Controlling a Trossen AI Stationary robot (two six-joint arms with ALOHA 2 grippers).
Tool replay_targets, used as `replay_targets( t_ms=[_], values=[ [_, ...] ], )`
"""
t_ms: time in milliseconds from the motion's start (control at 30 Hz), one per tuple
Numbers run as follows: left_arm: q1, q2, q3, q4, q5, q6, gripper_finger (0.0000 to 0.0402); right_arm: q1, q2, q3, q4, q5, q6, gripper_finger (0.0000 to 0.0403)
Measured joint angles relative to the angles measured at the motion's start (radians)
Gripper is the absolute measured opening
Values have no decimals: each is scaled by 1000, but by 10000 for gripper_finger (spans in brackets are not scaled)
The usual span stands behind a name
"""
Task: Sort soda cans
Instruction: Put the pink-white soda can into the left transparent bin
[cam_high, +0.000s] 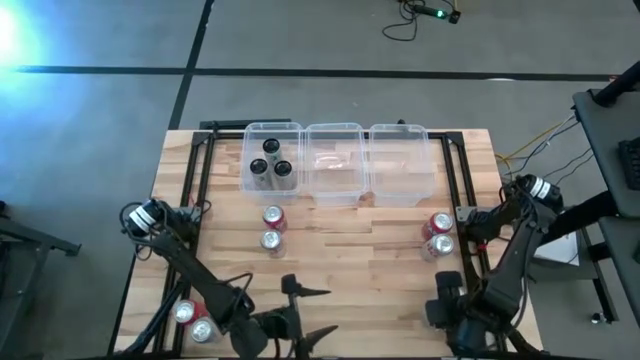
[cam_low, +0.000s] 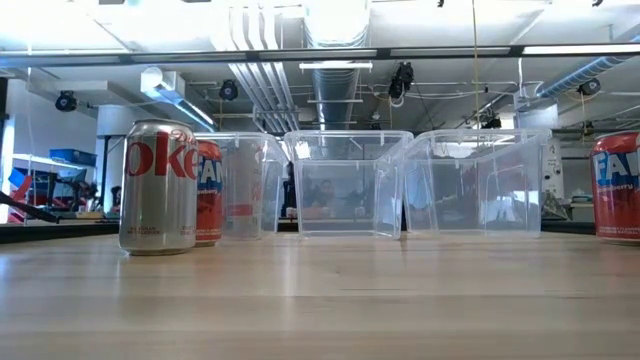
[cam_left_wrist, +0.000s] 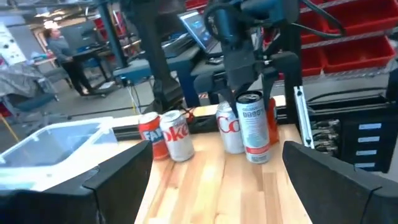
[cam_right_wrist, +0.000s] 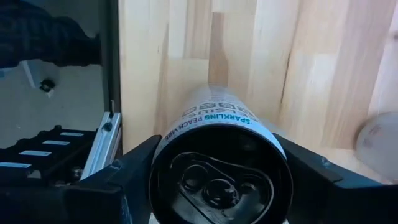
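Observation:
My right gripper (cam_right_wrist: 217, 180), near the table's front right, is shut on a silver-white soda can (cam_right_wrist: 214, 118) with a dark top; the left wrist view shows this can (cam_left_wrist: 254, 127) upright beside a Coke can (cam_left_wrist: 229, 127). My left gripper (cam_high: 308, 310) waits open at the front centre with nothing between its fingers. Three silver-white cans with black tops (cam_high: 270, 160) stand in the left clear bin (cam_high: 250, 130). A red can (cam_high: 272, 215) and a silver one (cam_high: 270, 240) stand before it. Another red and silver pair (cam_high: 438, 232) stands at the right. My right gripper pinches the can's upper side wall (cam_right_wrist: 177, 127) between its two fingers (cam_right_wrist: 127, 174), one on each side, just below the rim. The fingers come from above, pointing down. The can stays upright; I cannot tell whether its base is on the table.
Two more clear bins (cam_high: 335, 185) (cam_high: 400, 185) stand at the far centre and look empty. Two cans (cam_high: 195, 320) sit at the front left beside my left arm. Black frame rails (cam_high: 205, 180) run along both table sides. Bare wood lies in the middle.

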Motion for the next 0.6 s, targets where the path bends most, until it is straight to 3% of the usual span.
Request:
replay_targets(
  t_ms=[267,433,600],
  values=[
    [19,-123,-179,-48,59,-219,343,-189,3,151,-6,62,-302,249],
    [16,-228,-294,-47,62,-271,343,-398,50,242,-17,86,-592,249],
    [-2,-352,-405,-70,65,-287,343,-613,175,370,-32,38,-828,249]
  ],
)
